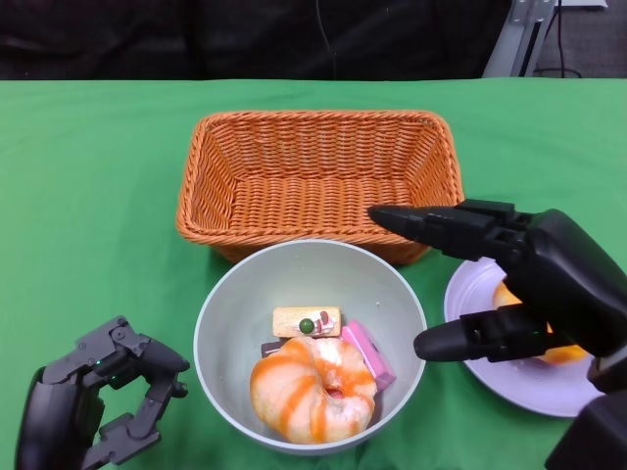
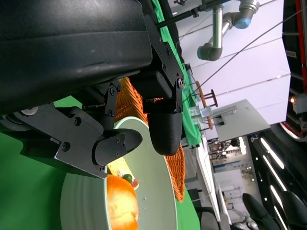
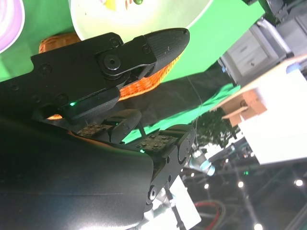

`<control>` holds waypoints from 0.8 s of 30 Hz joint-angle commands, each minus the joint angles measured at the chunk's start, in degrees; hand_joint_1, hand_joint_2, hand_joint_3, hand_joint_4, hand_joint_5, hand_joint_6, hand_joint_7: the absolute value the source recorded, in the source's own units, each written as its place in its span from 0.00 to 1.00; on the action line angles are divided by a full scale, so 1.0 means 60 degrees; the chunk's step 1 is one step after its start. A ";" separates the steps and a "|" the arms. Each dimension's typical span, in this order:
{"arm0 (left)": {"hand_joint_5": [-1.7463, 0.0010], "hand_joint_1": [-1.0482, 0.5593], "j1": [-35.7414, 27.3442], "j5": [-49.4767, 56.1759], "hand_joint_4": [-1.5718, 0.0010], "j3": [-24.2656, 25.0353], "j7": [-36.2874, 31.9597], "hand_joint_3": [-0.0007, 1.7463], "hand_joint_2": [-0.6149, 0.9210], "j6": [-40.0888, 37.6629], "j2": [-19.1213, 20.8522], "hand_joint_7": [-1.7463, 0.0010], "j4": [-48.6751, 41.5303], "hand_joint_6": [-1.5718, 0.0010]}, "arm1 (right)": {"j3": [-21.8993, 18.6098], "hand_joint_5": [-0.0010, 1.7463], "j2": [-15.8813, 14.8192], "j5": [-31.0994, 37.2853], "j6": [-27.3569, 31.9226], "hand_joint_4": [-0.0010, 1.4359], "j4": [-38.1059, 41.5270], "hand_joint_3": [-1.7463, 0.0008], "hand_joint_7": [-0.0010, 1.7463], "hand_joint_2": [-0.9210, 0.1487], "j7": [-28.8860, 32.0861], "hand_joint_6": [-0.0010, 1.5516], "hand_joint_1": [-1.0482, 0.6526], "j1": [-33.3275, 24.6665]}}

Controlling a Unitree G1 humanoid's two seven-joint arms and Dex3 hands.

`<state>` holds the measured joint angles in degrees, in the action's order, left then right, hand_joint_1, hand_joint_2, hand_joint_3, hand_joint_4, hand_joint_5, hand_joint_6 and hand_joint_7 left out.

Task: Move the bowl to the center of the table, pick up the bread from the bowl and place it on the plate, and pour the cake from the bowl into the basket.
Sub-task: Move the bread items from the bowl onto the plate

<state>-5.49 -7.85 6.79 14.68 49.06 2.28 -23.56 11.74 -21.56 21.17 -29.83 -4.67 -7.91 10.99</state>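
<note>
The bowl point(image 1: 310, 345) sat between my two hands, just in front of the basket point(image 1: 318, 179), with the bread point(image 1: 313, 390) and cake point(image 1: 307, 321) inside. My right hand point(image 1: 509, 284) hovered over the plate point(image 1: 509, 367), fingers spread and holding nothing. My left hand point(image 1: 98, 406) rested just beside the bowl, fingers curled inward, empty.

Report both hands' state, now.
Left hand: fingers curled in, holding nothing, beside the bowl.
Right hand: open, fingers spread apart, empty, above the plate.
</note>
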 commanded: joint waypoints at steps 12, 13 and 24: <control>0.19 0.64 0.0070 0.0088 0.53 0.0056 -0.0114 0.44 0.87 0.0202 0.0097 0.33 -0.0190 0.52 | 0.0405 0.08 0.0352 0.0433 -0.0248 0.45 0.1191 1.00 0.00 0.02 -0.0124 0.33 0.16 0.0795; 0.19 0.64 0.0080 0.0106 0.53 0.0061 -0.0126 0.44 0.87 0.0227 0.0092 0.33 -0.0208 0.52 | 0.0437 0.08 0.0366 0.0424 -0.0263 0.45 0.1250 1.00 0.00 0.02 -0.0132 0.33 0.16 0.0831; 0.18 0.65 0.0217 0.0182 0.53 0.0041 -0.0201 0.45 0.87 0.0304 0.0034 0.34 -0.0469 0.51 | 0.0933 0.08 0.0442 0.0836 -0.0783 0.46 0.1613 1.00 0.02 0.04 -0.0197 0.36 0.16 0.1257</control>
<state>-4.63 -6.80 6.75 14.19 49.93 1.97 -25.89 17.22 -18.73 25.78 -33.77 4.50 -9.31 17.13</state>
